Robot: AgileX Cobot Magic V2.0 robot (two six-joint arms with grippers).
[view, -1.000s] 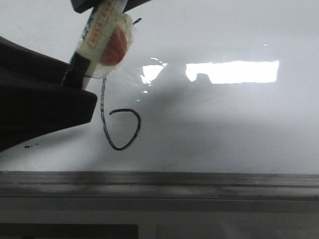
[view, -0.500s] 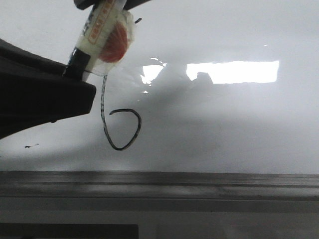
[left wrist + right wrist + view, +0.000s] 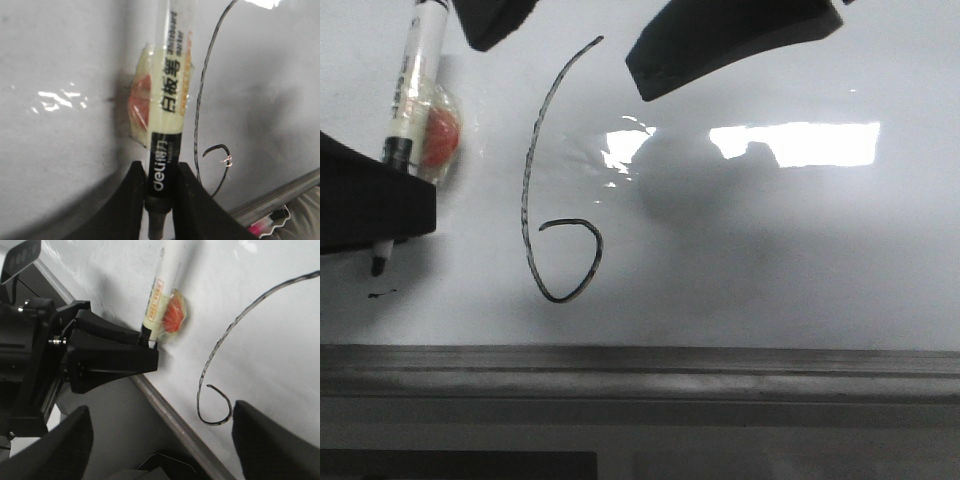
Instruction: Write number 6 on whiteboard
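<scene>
Spanning nearly the whole front view, one whiteboard (image 3: 790, 260) ends below in one grey tray strip (image 3: 720, 370). One number 6 (image 3: 552, 190) stands left of the board's centre. One left gripper (image 3: 160, 190) clamps one whiteboard marker (image 3: 412, 95), tip down, left of the numeral. One right gripper (image 3: 160, 435) has fingers (image 3: 270, 440) spread, empty. One small smudge (image 3: 382, 294) lies under the tip.

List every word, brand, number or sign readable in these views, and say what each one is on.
"6": hand-drawn black number 6 on the whiteboard.
"deli": brand on the black end of the marker, between the left gripper fingers.
"whiteboard marker": along the marker's label.
"白板笔": large characters on the same label.
Smaller orange label print: too blurred to read.
</scene>
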